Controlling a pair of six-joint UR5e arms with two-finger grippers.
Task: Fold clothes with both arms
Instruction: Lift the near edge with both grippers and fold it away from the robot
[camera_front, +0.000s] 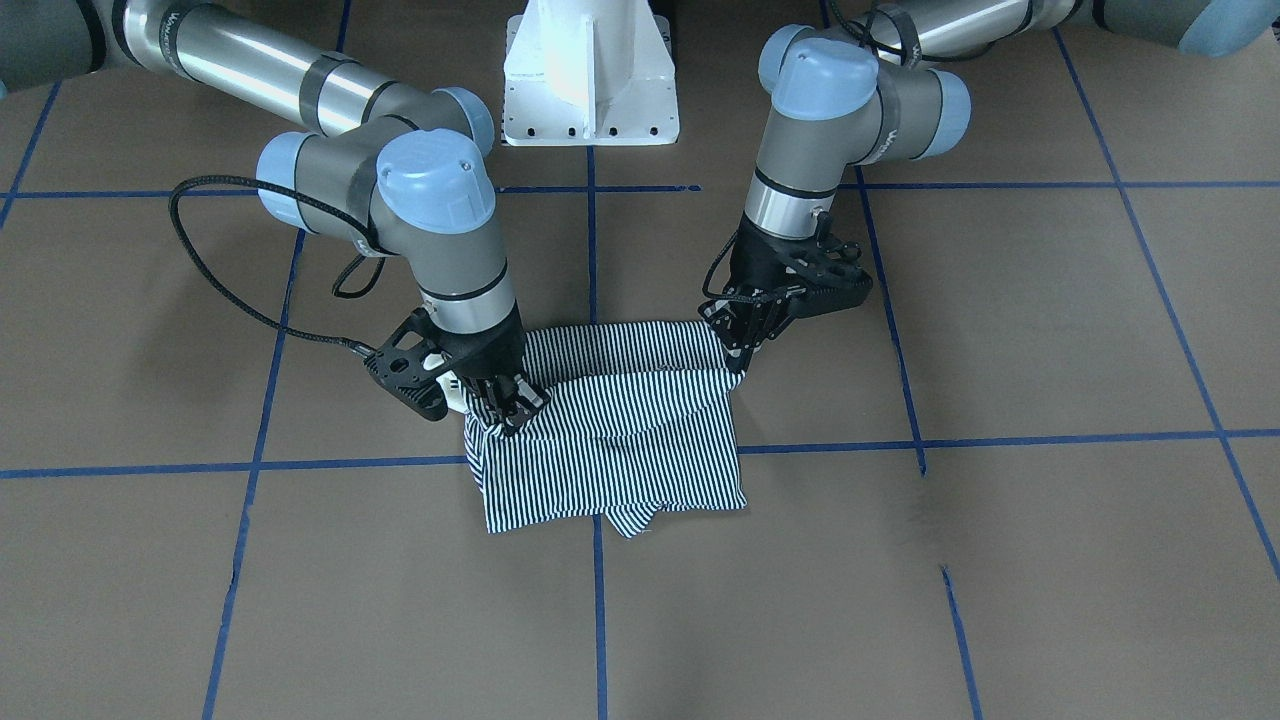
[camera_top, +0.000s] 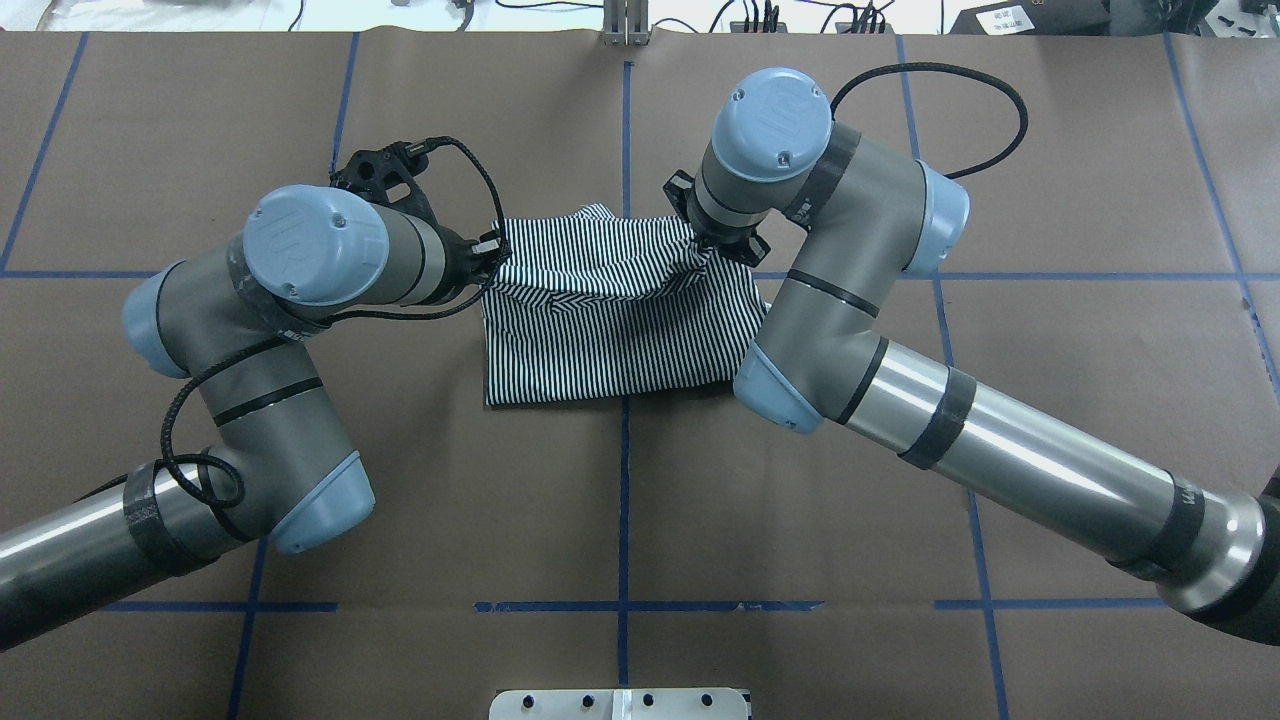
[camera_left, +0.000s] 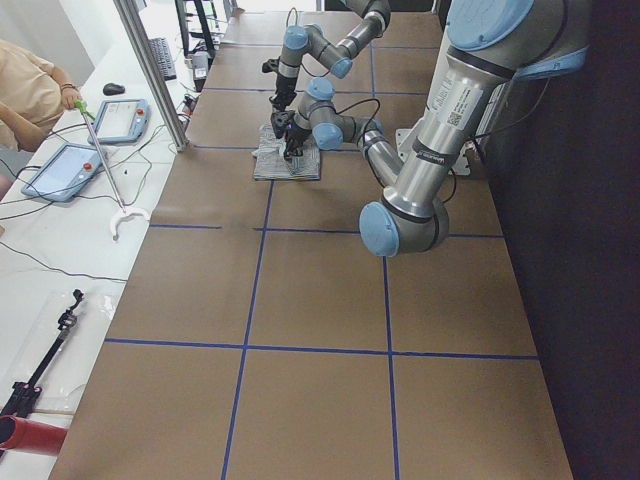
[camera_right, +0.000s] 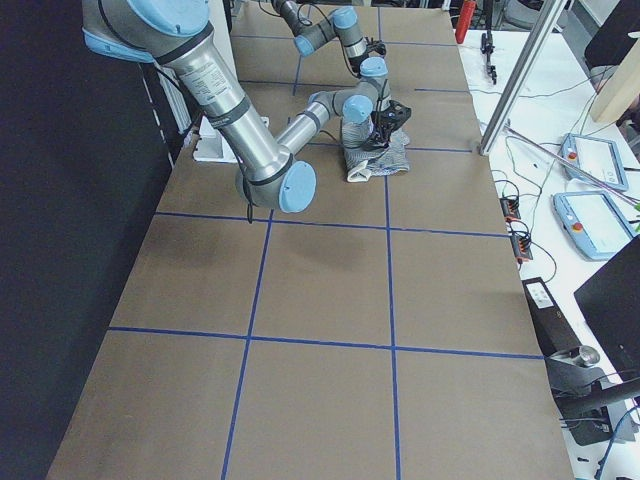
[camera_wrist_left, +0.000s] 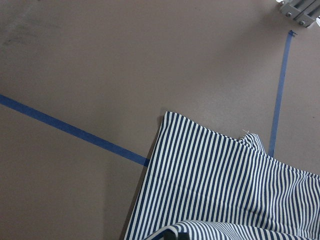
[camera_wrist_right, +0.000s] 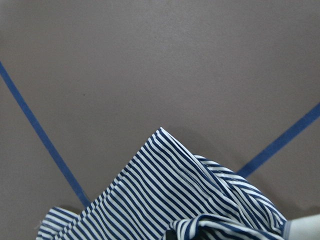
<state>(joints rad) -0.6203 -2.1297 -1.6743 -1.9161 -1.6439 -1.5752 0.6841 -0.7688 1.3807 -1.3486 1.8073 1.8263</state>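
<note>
Polo shirt (camera_front: 620, 450): navy-and-white striped, located near the middle of the tabletop (camera_front: 1000, 560), lying across a crossing of the blue tape lines (camera_front: 850, 447). It is already reduced to a compact, roughly rectangular stack. The lower layers rest flat. An upper layer is raised off them and spans between the two arms.

Left fingers (camera_front: 738, 342): clenched on one corner of the raised layer, tips pointing down into the cloth.

Right fingers (camera_front: 510, 400): clenched on the opposite corner. The fabric is gathered into a small bunch at this grip. Both wrist views show striped cloth hanging close under the cameras, which agrees with a two-point hold.

Condition of the fold: the held edge sags slightly between the two grips and is not drawn straight. A sleeve tip (camera_front: 628, 520) pokes out past the far edge of the stack.

Step in hand, as judged: a further fold is mid-carry, with the lifted edge over the flat layers and not yet laid down. The direction of travel cannot be determined from these views.

Next move, as judged: both arms should travel together at matched height and pace, spread enough to take out the sag, lower the edge square onto the opposite edge, then release. Uneven travel would probably skew the fold. The bunch at the right grip may leave a crease.
</note>
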